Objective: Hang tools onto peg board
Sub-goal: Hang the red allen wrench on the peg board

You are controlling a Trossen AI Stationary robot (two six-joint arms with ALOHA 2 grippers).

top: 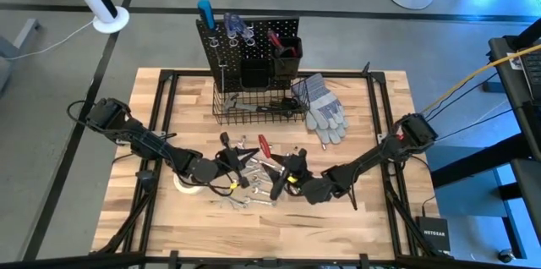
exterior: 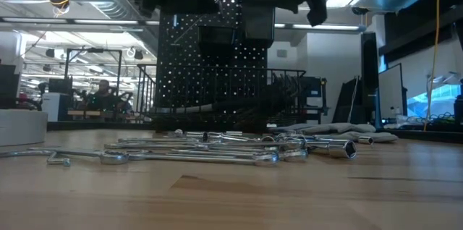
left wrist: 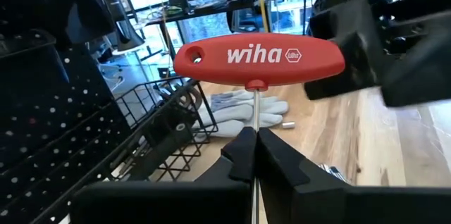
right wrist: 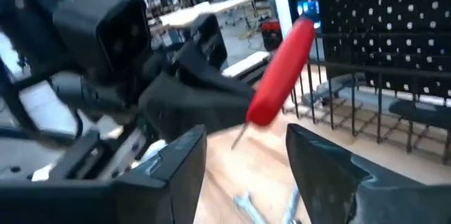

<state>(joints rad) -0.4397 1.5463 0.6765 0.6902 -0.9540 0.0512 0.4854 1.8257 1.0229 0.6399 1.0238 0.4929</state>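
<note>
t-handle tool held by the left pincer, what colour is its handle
Red T-shaped handle with white lettering, clearest in the left wrist view.

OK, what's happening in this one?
The left hand is shut on the thin metal shaft of a red T-handle tool, holding it up over the pile of silver wrenches on the table. The right hand is open right next to it, its fingers not closed on the red handle. The peg board at the back already carries a few tools; most are not hung yet.
</note>
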